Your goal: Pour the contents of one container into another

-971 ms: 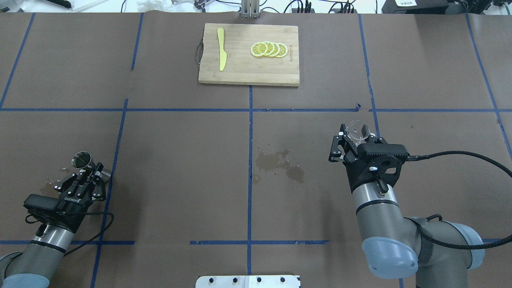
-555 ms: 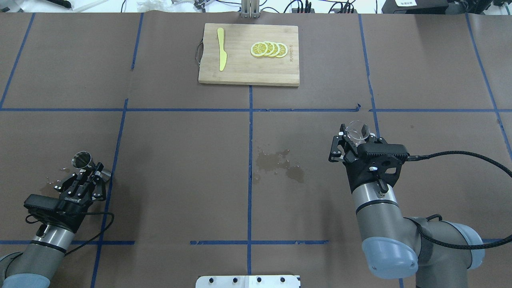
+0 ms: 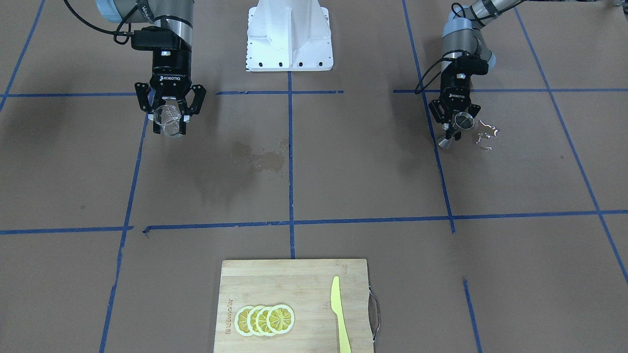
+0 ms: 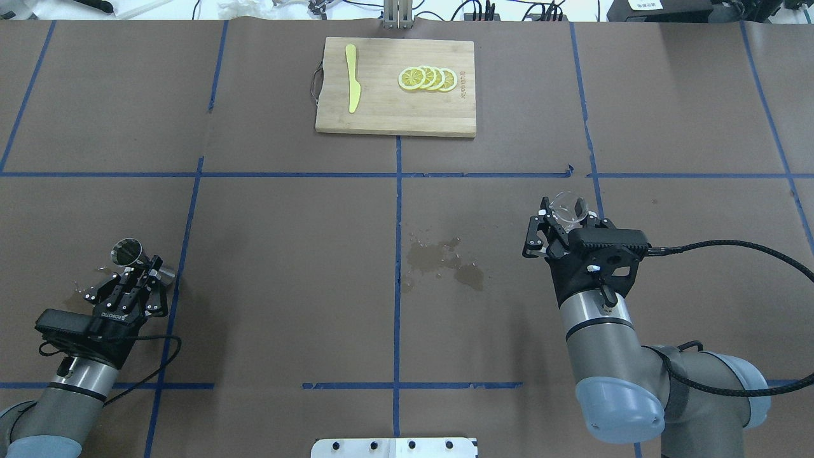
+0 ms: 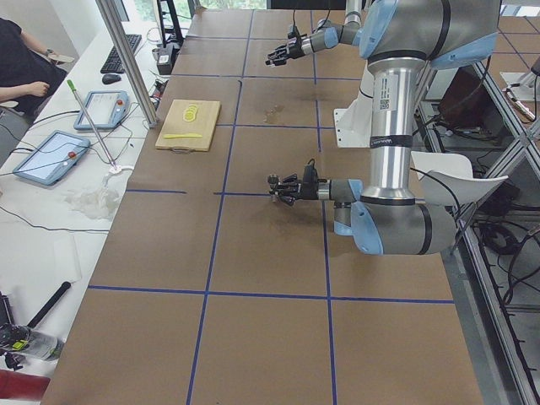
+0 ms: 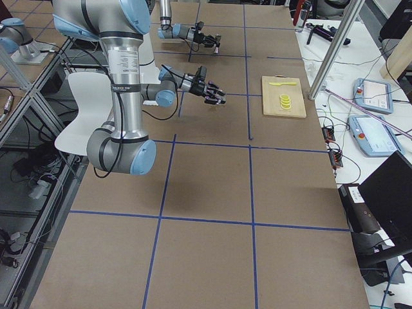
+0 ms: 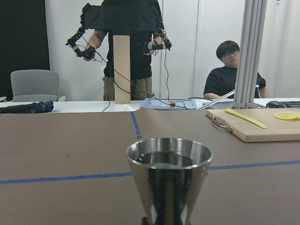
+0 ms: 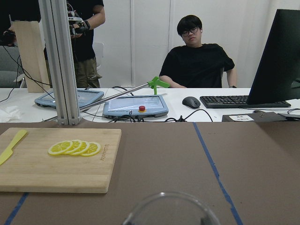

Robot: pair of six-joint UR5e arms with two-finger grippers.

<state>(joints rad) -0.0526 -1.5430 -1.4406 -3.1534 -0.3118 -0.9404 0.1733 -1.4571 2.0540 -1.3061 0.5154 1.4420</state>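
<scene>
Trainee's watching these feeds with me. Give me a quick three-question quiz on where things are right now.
1. True or false: the small clear glass cup sits in the left gripper.
2. What lies on the bamboo cutting board beside the lemon slices? A: yellow plastic knife. B: metal spoon. C: grey sponge.
3. Fill in: the grey steel hourglass-shaped jigger is held by the ____ gripper.

Key:
1. False; the right gripper holds it.
2. A.
3. Left.
</scene>
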